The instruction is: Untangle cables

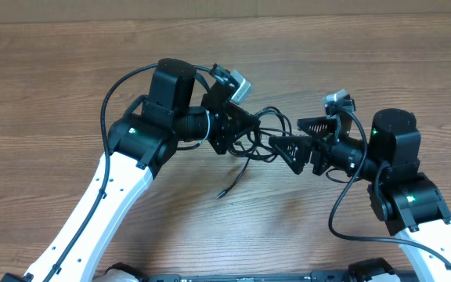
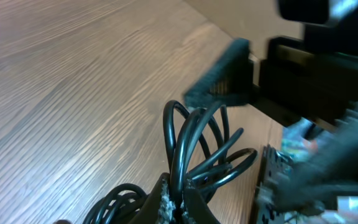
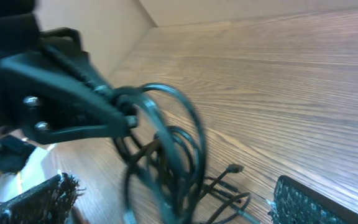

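Observation:
The cables (image 1: 263,135) are a tangled bunch of thin black cords held above the table between my two grippers. One loose end with a small plug (image 1: 221,193) hangs down onto the wood. My left gripper (image 1: 247,130) is shut on a cord; in the left wrist view its jaws (image 2: 179,202) pinch one strand, and loops of cable (image 2: 194,140) rise above them. My right gripper (image 1: 285,133) is open. In the right wrist view its fingers (image 3: 173,202) stand wide apart, with blurred cable loops (image 3: 166,149) and a plug end (image 3: 234,168) between them.
The wooden table (image 1: 69,86) spreads all round. A pale wall or board edge (image 1: 225,9) runs along the far side. Thicker black wires (image 1: 116,90) loop off both arms. The left gripper (image 3: 73,106) shows close ahead in the right wrist view.

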Robot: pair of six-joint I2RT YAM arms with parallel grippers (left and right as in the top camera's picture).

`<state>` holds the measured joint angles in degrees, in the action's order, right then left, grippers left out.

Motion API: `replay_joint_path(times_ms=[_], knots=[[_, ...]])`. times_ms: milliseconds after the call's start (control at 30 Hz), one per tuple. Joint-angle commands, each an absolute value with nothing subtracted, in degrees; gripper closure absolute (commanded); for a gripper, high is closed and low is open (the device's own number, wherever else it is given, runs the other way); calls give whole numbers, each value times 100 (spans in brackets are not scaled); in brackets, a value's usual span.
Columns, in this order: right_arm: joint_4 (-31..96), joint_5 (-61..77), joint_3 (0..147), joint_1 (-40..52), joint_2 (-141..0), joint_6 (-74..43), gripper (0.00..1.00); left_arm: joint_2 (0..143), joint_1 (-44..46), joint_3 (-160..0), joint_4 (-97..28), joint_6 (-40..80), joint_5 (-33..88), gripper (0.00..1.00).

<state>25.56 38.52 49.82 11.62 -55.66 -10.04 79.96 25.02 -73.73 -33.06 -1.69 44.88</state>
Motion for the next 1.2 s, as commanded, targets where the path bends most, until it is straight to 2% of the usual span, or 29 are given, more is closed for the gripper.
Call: replay_joint_path(times_ms=[0,133,233,500,767,967,1167], knots=[[2545,3428,5033,1149,-5537,-919,0,7970,2471,-7430,-3280,-878,5472,96],[2746,1684,5033,1149,-5537,-1997,0,7970,2471,-7430,-3273,-1232,6757,96],[2738,878,5033,1149,-5537,-2641,0,7970,2477,-7430,-3271,-1503,7660,96],[3127,-438,5033,1149,-5537,-2724,0,7970,2464,-7430,-2987,-1675,9021,96],[3575,-1291,5033,1149,-5537,-2722,0,7795,2032,-7437,-2932,-1487,9063,96],[3675,-1455,5030,1149,-5651,-2569,0,7780,1055,-7437,-2936,-609,9063,96],[3677,-1455,5030,1149,-5975,-2204,0,7780,449,-7437,-2967,-211,9063,96]])
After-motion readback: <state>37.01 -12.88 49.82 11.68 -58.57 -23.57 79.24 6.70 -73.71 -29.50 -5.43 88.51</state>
